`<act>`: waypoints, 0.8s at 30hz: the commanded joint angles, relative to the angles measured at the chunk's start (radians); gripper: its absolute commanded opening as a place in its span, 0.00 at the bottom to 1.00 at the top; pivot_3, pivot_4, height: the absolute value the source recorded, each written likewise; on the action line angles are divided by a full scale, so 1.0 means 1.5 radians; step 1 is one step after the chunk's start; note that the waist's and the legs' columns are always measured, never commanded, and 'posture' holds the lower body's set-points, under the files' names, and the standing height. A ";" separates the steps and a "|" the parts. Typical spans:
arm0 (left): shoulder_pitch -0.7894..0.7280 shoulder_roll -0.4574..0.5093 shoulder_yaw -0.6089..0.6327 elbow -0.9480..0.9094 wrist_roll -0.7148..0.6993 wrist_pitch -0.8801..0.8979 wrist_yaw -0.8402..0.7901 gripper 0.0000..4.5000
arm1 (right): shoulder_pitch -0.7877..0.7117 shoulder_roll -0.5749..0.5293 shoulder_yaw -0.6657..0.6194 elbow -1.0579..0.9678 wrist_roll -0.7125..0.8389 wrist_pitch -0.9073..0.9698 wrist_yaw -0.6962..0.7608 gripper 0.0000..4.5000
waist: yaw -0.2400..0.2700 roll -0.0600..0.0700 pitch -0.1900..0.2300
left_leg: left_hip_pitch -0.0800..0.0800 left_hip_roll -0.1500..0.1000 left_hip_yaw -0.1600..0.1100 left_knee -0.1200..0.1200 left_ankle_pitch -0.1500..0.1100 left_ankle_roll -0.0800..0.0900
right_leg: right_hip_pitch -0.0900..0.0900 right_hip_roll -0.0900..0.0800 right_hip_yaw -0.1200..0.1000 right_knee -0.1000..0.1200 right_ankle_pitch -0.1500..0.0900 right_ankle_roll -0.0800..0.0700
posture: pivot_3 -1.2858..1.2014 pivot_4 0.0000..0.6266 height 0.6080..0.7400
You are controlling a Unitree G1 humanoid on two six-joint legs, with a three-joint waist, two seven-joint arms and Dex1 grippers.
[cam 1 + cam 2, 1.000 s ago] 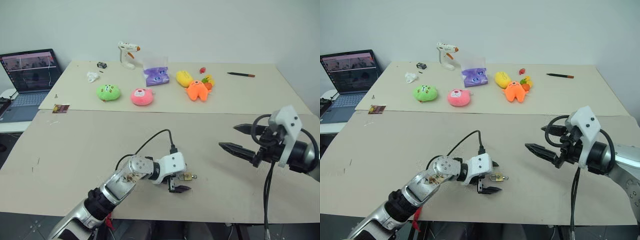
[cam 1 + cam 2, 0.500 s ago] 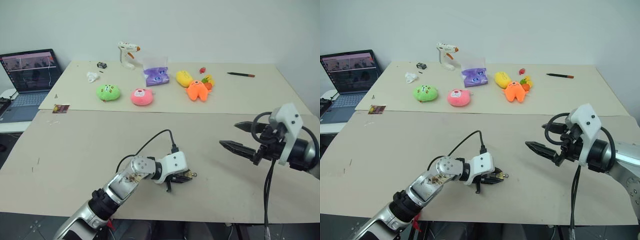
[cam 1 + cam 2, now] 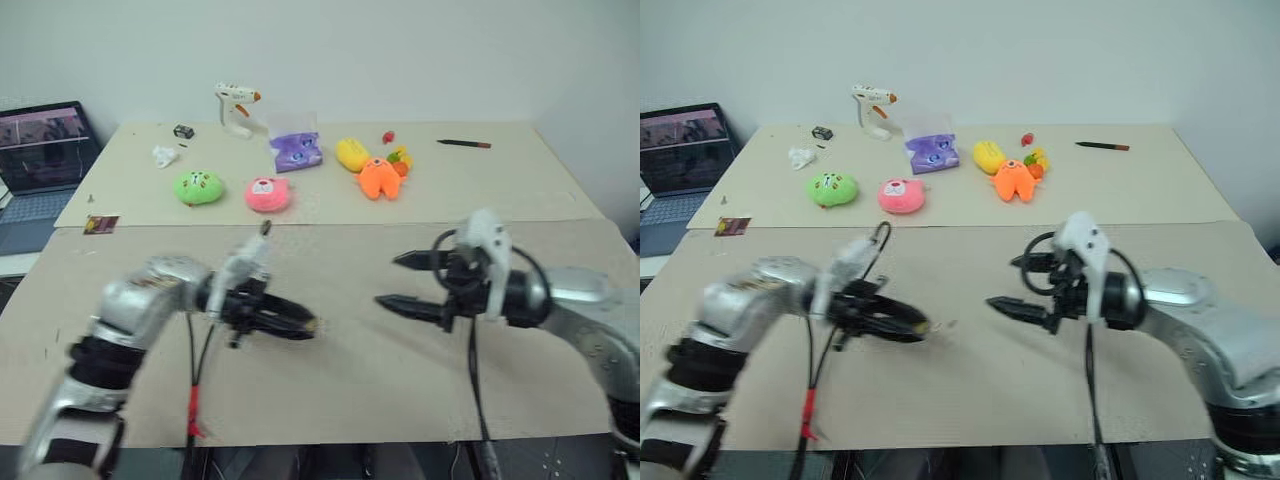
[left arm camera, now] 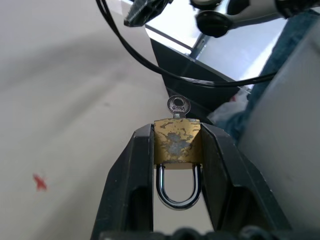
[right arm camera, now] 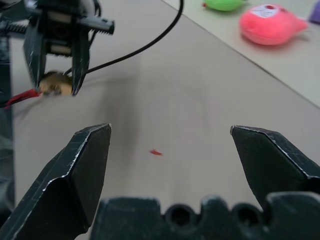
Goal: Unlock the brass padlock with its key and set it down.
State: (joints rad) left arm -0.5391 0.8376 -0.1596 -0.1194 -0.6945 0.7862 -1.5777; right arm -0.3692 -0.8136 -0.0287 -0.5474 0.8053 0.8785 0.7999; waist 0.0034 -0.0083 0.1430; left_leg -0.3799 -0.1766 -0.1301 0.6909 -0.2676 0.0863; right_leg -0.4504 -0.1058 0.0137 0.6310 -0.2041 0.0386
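The brass padlock (image 4: 176,141) hangs above the near table, pinched across its body by my left gripper (image 4: 176,135), which is shut on it. Its silver shackle (image 4: 175,194) points back toward the wrist. The key (image 4: 178,106) sticks out of the lock's far end. In the left eye view the left gripper (image 3: 292,326) points right, with the padlock (image 3: 309,324) at its tip. My right gripper (image 3: 388,281) faces it from the right, a short gap away, open and empty. In the right wrist view the right gripper (image 5: 172,140) looks at the padlock (image 5: 55,83) between the left fingers (image 5: 80,55).
On the far table lie a green plush (image 3: 198,187), a pink plush (image 3: 267,193), an orange plush (image 3: 377,178), a yellow plush (image 3: 351,154), a purple pouch (image 3: 295,152), a glue gun (image 3: 234,105) and a pen (image 3: 464,144). A laptop (image 3: 40,140) stands at the far left.
My left gripper closed on the padlock and lifted it off the table, up and to the left. The right gripper swung left toward it, still open. The camera view also shifted.
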 commanded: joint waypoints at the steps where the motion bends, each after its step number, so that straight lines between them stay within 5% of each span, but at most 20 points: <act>1: 0.001 0.050 -0.017 0.043 -0.008 -0.046 -0.024 0.18 | -0.043 0.009 -0.005 0.004 0.025 -0.013 0.034 1.00 | 0.005 0.000 0.000 | 0.000 -0.001 0.000 0.000 0.000 0.000 | 0.000 0.000 0.000 0.000 0.000 0.000 | 0.52 0.24 1.00; 6: -0.019 0.044 -0.028 0.093 -0.031 -0.030 -0.024 0.18 | -0.084 0.026 0.042 -0.013 0.011 -0.029 0.071 1.00 | 0.008 0.000 0.000 | -0.001 0.000 0.000 0.000 0.000 0.000 | -0.001 0.000 0.000 -0.001 0.000 0.000 | 0.52 0.24 1.00; 11: -0.048 -0.002 -0.001 0.171 -0.183 0.171 -0.024 0.18 | -0.066 -0.043 0.261 -0.027 -0.291 -0.255 0.148 1.00 | 0.006 0.000 0.000 | -0.002 0.000 0.000 0.001 0.000 0.000 | -0.004 0.004 -0.001 0.000 0.000 0.000 | 0.52 0.24 1.00; 24: -0.028 0.037 -0.134 0.212 -0.252 0.231 -0.024 0.18 | -0.089 0.028 0.164 -0.004 -0.230 -0.249 0.147 1.00 | -0.009 -0.001 0.001 | 0.000 0.001 0.003 0.002 -0.001 -0.001 | -0.004 0.001 0.001 0.006 0.000 -0.002 | 0.52 0.24 1.00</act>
State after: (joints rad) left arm -0.5702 0.8785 -0.3364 0.1974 -1.0444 1.1198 -1.6044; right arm -0.4879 -0.7790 0.2605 -0.5325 0.4244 0.4947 1.0227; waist -0.0096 -0.0091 0.1438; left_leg -0.3802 -0.1752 -0.1250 0.6938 -0.2689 0.0851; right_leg -0.4565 -0.1045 0.0150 0.6404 -0.2038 0.0356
